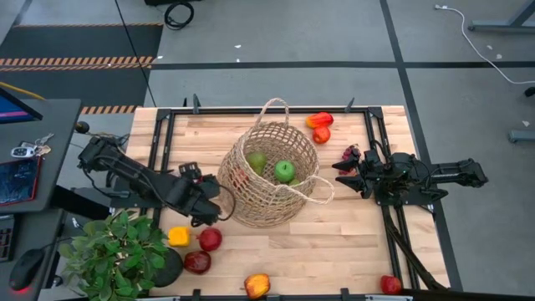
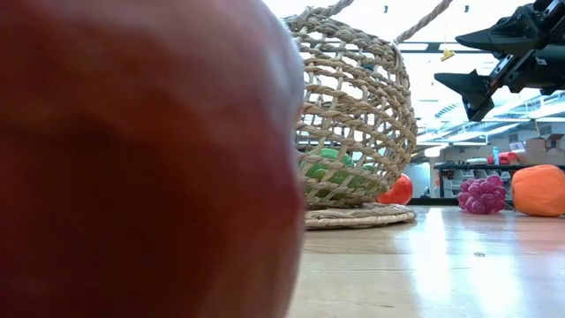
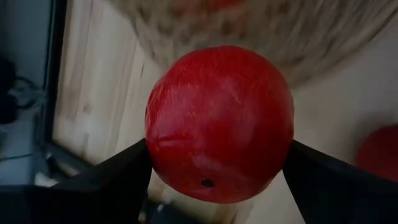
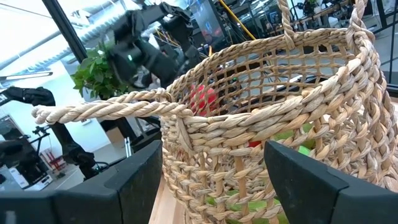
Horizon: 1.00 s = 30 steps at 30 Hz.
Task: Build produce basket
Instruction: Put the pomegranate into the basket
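Left gripper (image 3: pixel 217 180): its two dark fingers are pinched on either side of a round, glossy red apple-like fruit (image 3: pixel 219 123), which fills the left wrist view. In the high view this gripper (image 1: pixel 203 203) sits just beside the near-left wall of the large round tan wicker basket (image 1: pixel 269 171), close enough to touch or nearly so; the held fruit itself cannot be made out there. The basket lies directly ahead of the jaws, its woven wall blurred just beyond the fruit. Judgement: the coming move turns on height, since the fruit appears to sit at wall level, outside the rim, and must clear the rim before release.

Left arm pose: stretched out well above the table from the left edge, forearm angled toward the basket.

Inside the basket: a green apple (image 1: pixel 285 171) and a duller green fruit (image 1: pixel 257 161).

Loose produce near the left gripper: a yellow piece (image 1: pixel 178 237), two red fruits (image 1: pixel 205 249).

Right gripper (image 1: pixel 344 174): jaws spread and holding nothing, held above the table, pointing at the basket's right side near one loop handle (image 4: pixel 112 109). The purple grape bunch (image 1: pixel 349 154) lies just beside it. The left arm is the one engaged; the right waits.
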Each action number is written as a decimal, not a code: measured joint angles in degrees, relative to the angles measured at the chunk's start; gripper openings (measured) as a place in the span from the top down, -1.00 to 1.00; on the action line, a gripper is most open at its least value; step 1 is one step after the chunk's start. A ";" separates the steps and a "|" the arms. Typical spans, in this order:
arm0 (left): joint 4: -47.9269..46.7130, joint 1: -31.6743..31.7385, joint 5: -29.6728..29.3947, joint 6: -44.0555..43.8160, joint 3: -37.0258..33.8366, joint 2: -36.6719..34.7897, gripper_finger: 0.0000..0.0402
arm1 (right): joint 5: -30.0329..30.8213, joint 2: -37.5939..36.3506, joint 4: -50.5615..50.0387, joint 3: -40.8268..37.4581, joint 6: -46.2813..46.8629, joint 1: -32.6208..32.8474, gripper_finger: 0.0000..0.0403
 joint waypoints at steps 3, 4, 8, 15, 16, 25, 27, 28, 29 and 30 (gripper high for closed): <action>2.16 1.51 -0.12 2.39 4.69 0.00 -0.65 | 0.00 0.02 0.00 0.00 0.00 0.00 -0.41; 2.66 1.91 -0.12 2.89 6.38 0.00 -0.65 | 0.00 0.02 0.02 0.00 0.00 -0.02 -0.41; 5.34 3.19 -0.01 4.43 13.55 -0.02 -0.65 | 0.00 0.02 0.01 0.00 0.00 -0.02 -0.41; 11.52 4.86 0.17 6.77 24.66 -0.07 -0.65 | 0.00 0.02 0.00 -0.01 0.00 0.00 -0.41; 12.85 5.17 0.64 7.37 25.88 -0.07 -0.65 | 0.00 0.02 0.02 -0.01 0.00 0.00 -0.41; 27.17 7.81 5.12 17.57 33.70 -0.07 -0.65 | 0.00 0.00 0.00 0.00 0.00 -0.01 -0.41; 28.91 8.25 6.33 19.20 34.73 -0.07 -0.65 | 0.00 0.02 0.00 0.00 0.00 0.00 -0.41; 29.68 8.39 6.65 20.19 35.26 -0.07 -0.65 | 0.00 0.00 0.00 0.00 0.00 -0.01 -0.41; 30.84 8.49 7.07 20.71 35.60 -0.07 -0.65 | 0.00 0.01 0.01 -0.01 0.00 -0.02 -0.41; 32.28 8.59 7.31 21.56 35.68 -0.10 -0.65 | 0.00 0.00 0.00 0.00 0.00 -0.02 -0.41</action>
